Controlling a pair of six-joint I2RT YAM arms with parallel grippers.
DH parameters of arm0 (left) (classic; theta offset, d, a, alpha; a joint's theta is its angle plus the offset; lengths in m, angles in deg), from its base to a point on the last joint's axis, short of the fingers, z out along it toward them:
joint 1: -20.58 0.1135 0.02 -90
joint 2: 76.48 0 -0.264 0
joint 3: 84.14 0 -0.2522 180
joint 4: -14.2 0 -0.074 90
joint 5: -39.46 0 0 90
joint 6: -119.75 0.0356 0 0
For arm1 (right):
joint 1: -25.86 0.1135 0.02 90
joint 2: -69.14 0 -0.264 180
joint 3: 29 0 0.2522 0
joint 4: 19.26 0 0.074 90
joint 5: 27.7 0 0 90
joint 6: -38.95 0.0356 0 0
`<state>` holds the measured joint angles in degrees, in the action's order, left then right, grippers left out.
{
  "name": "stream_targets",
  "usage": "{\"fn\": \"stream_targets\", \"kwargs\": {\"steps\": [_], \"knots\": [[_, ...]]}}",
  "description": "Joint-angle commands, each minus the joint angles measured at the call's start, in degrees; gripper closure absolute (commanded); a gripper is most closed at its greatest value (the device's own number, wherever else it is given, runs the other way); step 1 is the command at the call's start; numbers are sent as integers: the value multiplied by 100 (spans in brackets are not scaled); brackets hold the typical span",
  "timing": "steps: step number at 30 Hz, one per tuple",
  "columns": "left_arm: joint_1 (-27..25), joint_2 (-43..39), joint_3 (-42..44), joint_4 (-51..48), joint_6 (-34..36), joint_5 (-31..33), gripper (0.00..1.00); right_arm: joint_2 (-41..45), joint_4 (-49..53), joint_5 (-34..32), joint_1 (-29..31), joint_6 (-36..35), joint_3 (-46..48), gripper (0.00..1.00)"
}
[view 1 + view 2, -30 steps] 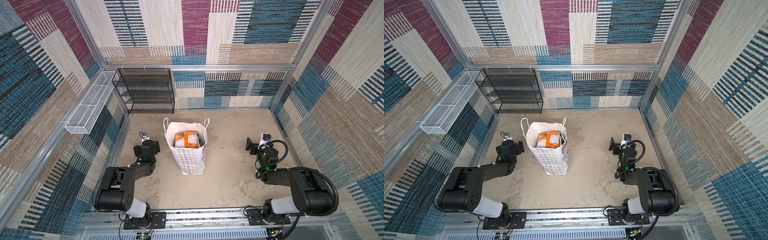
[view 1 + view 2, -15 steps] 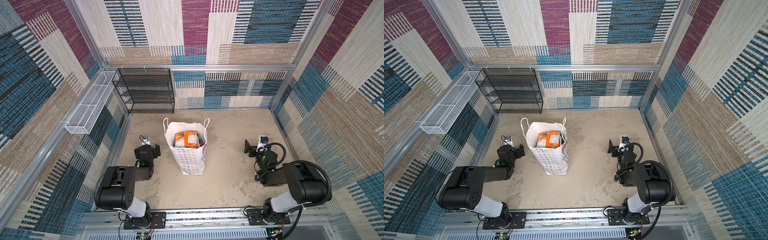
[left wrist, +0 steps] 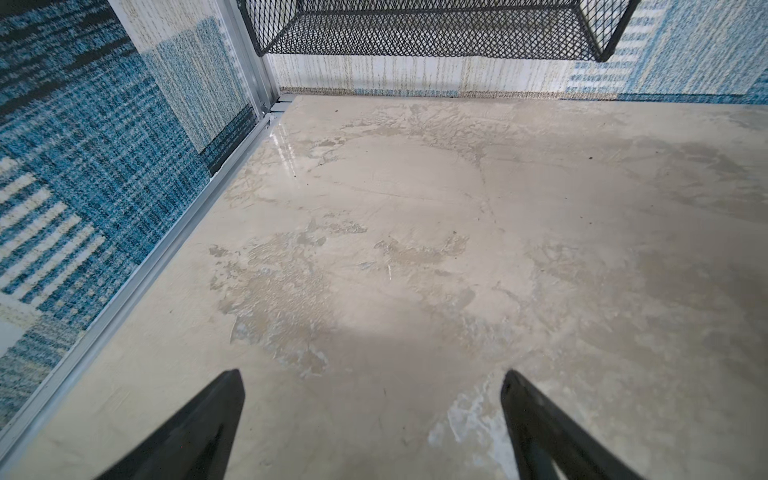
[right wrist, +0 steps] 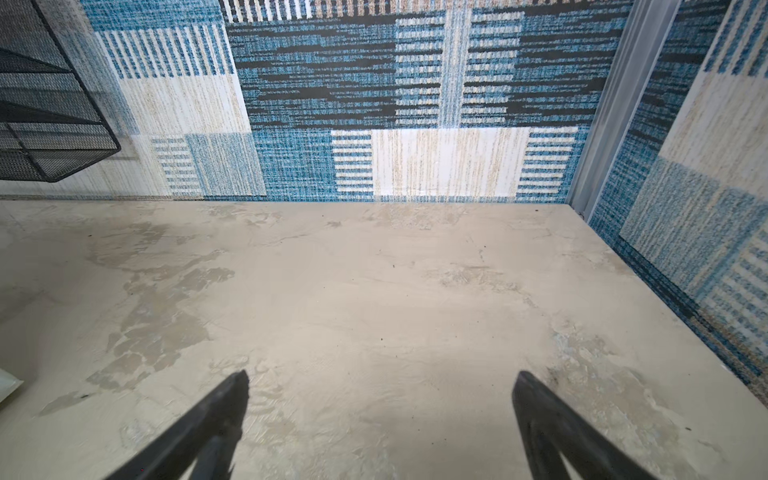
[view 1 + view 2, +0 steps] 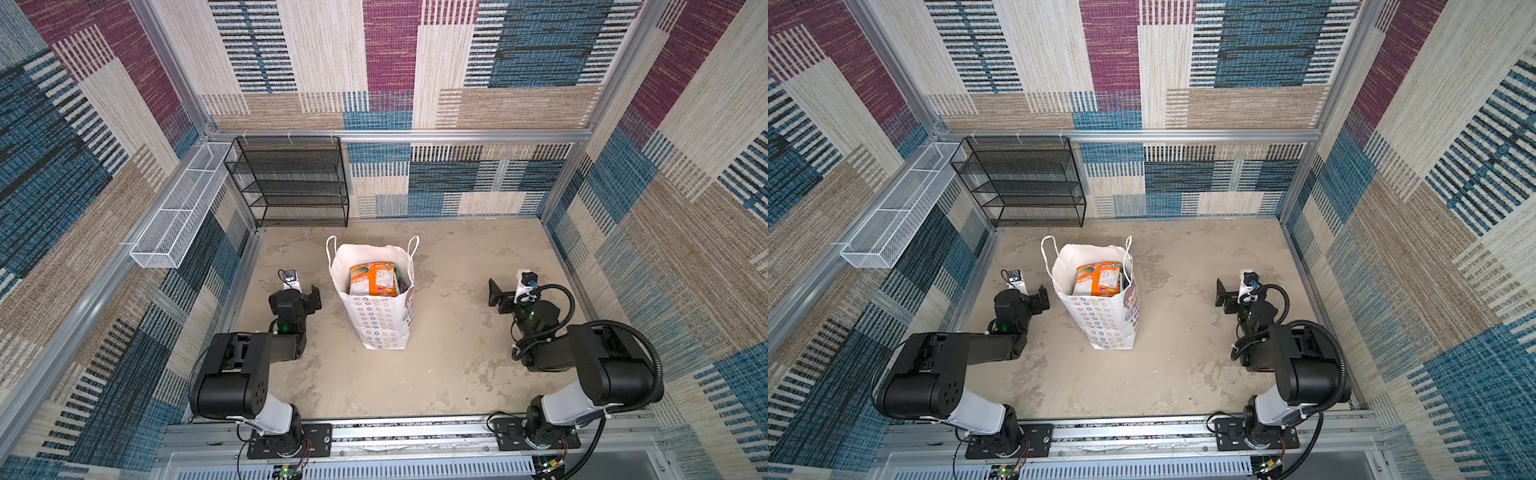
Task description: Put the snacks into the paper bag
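Both left fingers (image 3: pixel 199 428) and right fingers (image 4: pixel 203 432) are spread, empty, well apart from the paper bag (image 5: pixel 376 320); snacks (image 5: pixel 372 280) sit inside, so packing looks done, nothing more to fetch.

Both top views look steeply down from high above the front rail (image 5: pixel 407 434) toward the back wall (image 5: pixel 390 62), sharing the whole floor (image 5: pixel 457 353). Each wrist view sits low, close over it, facing that wall — both catch the black mesh shelf (image 3: pixel 436 33).
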<state>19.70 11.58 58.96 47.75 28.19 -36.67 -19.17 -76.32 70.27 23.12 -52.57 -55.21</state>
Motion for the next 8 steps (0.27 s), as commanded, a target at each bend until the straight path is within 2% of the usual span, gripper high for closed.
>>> {"fn": "stream_targets", "kwargs": {"steps": [1, 8], "knots": [[0, -2, 9, 182, -18, -46, 1, 25, -217, 77, -2, -2, 6, 0], [34, 20, -44, 110, -7, -152, 1, 16, -195, 67, 1, -2, -7, 0]]}}
